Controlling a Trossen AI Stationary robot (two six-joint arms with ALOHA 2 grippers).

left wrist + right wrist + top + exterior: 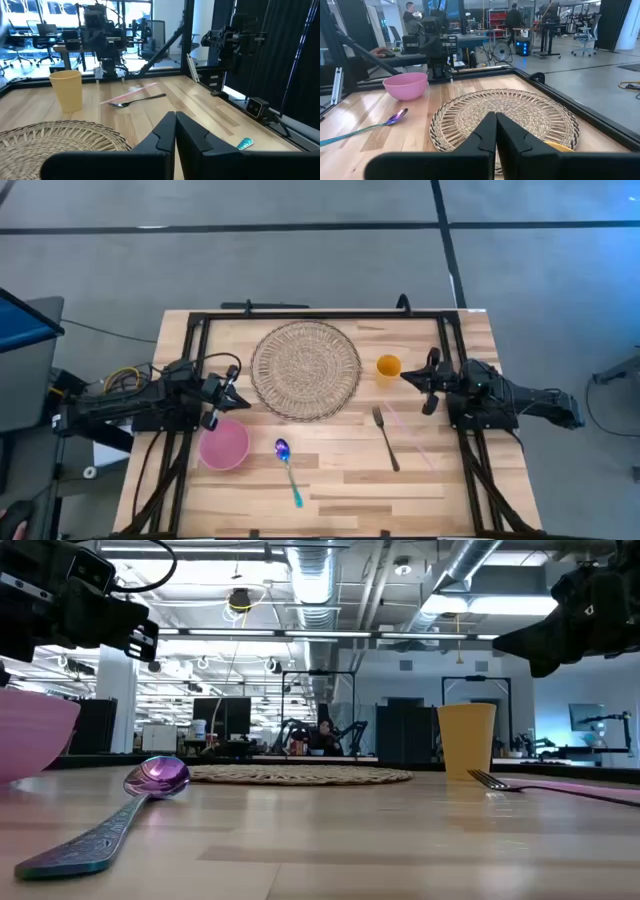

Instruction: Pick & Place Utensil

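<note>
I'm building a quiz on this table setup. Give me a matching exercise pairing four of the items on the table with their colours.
Things:
1. bowl
2. cup
3. spoon
4. placemat

Colours:
A. yellow-orange
B. natural woven tan
C. pink
D. purple bowl end with a teal handle

Pairs: 1-C, 2-A, 3-D, 4-B

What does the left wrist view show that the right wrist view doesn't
Only the left wrist view shows the fork, the pink straw behind it and the whole yellow cup. Only the right wrist view shows the pink bowl, the whole spoon and people in the room. Both show the woven placemat, the wooden table and the view's own shut gripper: left gripper, right gripper.
</note>
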